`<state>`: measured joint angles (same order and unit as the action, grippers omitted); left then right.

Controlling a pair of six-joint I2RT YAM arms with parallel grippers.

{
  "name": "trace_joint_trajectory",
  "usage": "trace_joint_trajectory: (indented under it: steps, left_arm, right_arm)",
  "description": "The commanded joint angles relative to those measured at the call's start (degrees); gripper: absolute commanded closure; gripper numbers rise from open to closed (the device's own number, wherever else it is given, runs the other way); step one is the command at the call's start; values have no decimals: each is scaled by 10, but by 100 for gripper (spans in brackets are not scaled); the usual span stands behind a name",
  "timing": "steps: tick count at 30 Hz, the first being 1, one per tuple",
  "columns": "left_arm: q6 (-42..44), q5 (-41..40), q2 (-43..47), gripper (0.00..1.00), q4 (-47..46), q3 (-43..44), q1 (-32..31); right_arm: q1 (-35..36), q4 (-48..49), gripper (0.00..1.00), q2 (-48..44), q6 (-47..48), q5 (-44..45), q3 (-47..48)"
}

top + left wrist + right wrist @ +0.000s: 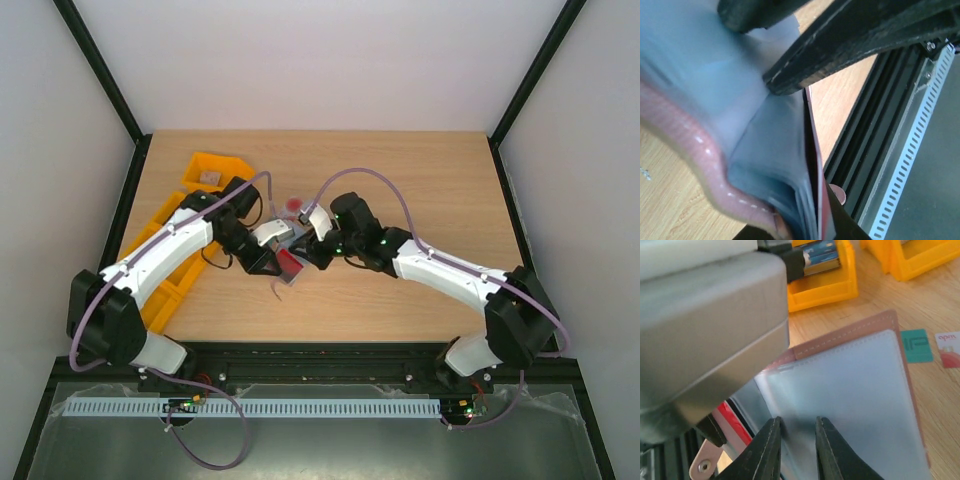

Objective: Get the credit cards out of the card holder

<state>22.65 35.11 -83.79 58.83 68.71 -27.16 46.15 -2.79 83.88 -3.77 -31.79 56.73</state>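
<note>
From above, both arms meet mid-table at the flat folding card holder [288, 266], reddish-brown outside, near orange plastic bins [160, 290]. Left wrist: the left gripper [757, 52] clamps a grey-blue inner leaf. Right wrist: the right gripper [797, 452] has fingers narrowly parted against the lining, grip unclear. A thin teal-green card [916, 346] and a pale card [949, 349] with a red mark lie on the wooden table [890, 295] just beside the holder.

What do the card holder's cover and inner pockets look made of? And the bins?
Card holder cover: reddish-brown leather or imitation, matte, stitched edge. Inner pockets: grey-blue soft plastic, probably vinyl, faint sheen. Bins: rigid orange plastic, smooth moulded walls.
</note>
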Motion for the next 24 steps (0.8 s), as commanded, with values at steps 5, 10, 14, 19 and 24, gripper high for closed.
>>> trace_joint_trajectory:
  steps: [5,10,14,19,24]
  left_arm:
    - [87,72,57,98,40,15,-27]
    - [101,87,73,98,51,21,-27]
    - [99,69,84,98,62,36,-27]
    - [98,67,97,98,64,31,-27]
    - [105,78,99,98,71,34,-27]
  right_arm:
    - [1,-95,72,-66,92,-148,19]
    - [3,20,73,-114,43,-195,-38]
    - [12,126,74,-156,10,-191,-92]
    - [37,129,76,-171,39,-131,-104]
    - [41,126,77,-168,55,-86,-93]
